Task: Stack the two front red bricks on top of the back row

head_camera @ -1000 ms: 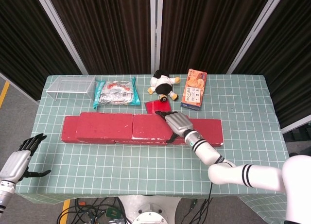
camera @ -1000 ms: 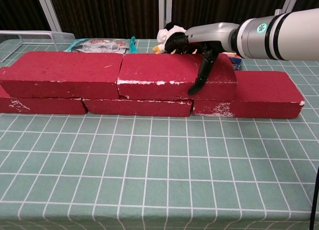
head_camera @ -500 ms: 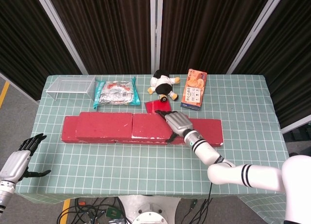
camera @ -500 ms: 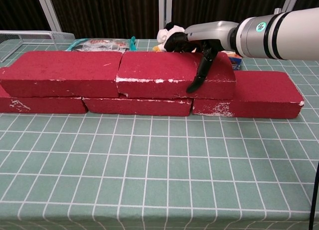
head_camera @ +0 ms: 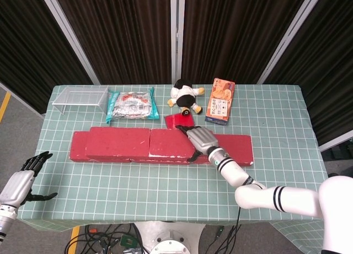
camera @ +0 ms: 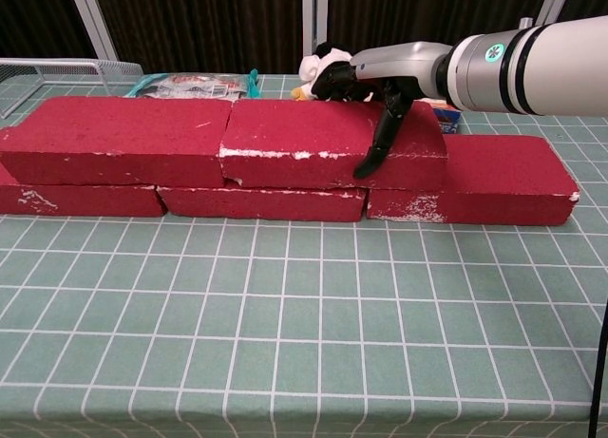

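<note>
Three red bricks form the bottom row, and its right brick (camera: 503, 177) (head_camera: 238, 146) has a bare top. Two more red bricks lie on this row: the upper left brick (camera: 119, 139) (head_camera: 118, 141) and the upper right brick (camera: 304, 139) (head_camera: 168, 144). My right hand (camera: 375, 82) (head_camera: 201, 139) grips the upper right brick at its right end, with the thumb down the front face and the fingers over the back edge. My left hand (head_camera: 25, 179) hangs open off the table's front left corner, holding nothing.
Behind the bricks lie a wire rack (head_camera: 80, 98), a foil snack bag (head_camera: 131, 105), a plush toy (head_camera: 186, 97), an orange box (head_camera: 220, 101) and a small red piece (head_camera: 177, 120). The green grid mat (camera: 304, 333) stretches in front of the bricks.
My right hand and the upper right brick have shifted slightly left, towards the upper left brick. The left hand has stayed still.
</note>
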Robot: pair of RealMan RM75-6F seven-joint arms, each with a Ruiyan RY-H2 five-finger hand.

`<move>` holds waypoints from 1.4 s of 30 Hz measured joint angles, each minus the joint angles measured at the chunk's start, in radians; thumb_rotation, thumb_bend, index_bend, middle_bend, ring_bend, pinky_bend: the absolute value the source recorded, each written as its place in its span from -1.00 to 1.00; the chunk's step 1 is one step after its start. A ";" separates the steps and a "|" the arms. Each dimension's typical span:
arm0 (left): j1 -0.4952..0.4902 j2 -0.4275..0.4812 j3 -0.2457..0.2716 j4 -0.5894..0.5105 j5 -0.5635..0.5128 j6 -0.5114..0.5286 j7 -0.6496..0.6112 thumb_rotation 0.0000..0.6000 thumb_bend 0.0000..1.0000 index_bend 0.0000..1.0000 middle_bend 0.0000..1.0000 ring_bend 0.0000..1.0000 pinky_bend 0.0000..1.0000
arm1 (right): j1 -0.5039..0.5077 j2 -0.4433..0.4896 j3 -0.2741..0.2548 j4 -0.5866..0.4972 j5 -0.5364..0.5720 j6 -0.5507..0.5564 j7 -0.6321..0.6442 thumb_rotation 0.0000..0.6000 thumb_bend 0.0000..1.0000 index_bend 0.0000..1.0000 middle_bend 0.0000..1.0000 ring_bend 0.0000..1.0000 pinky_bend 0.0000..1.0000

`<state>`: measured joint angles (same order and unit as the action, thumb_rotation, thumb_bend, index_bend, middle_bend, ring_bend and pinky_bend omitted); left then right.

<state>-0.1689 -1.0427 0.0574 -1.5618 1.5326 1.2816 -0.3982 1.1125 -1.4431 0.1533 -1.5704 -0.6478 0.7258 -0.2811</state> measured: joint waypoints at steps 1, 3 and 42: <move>0.000 0.000 0.000 0.000 0.000 0.000 0.000 1.00 -0.93 -0.87 -1.00 -1.00 -1.00 | 0.000 0.000 0.001 -0.001 0.000 0.001 0.000 1.00 -0.84 -0.85 -0.52 -0.55 -0.43; 0.000 0.000 0.000 0.000 0.000 0.000 -0.001 1.00 -0.93 -0.87 -1.00 -1.00 -1.00 | 0.001 0.001 0.001 -0.004 0.000 0.002 0.000 1.00 -0.84 -0.85 -0.52 -0.55 -0.43; 0.002 0.000 0.002 0.009 0.001 -0.001 -0.021 1.00 -0.93 -0.87 -1.00 -1.00 -1.00 | -0.010 0.005 0.009 -0.017 -0.018 -0.006 0.037 1.00 -1.00 -1.00 -1.00 -1.00 -1.00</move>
<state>-0.1670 -1.0425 0.0592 -1.5531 1.5336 1.2811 -0.4192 1.1029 -1.4384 0.1620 -1.5872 -0.6660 0.7201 -0.2445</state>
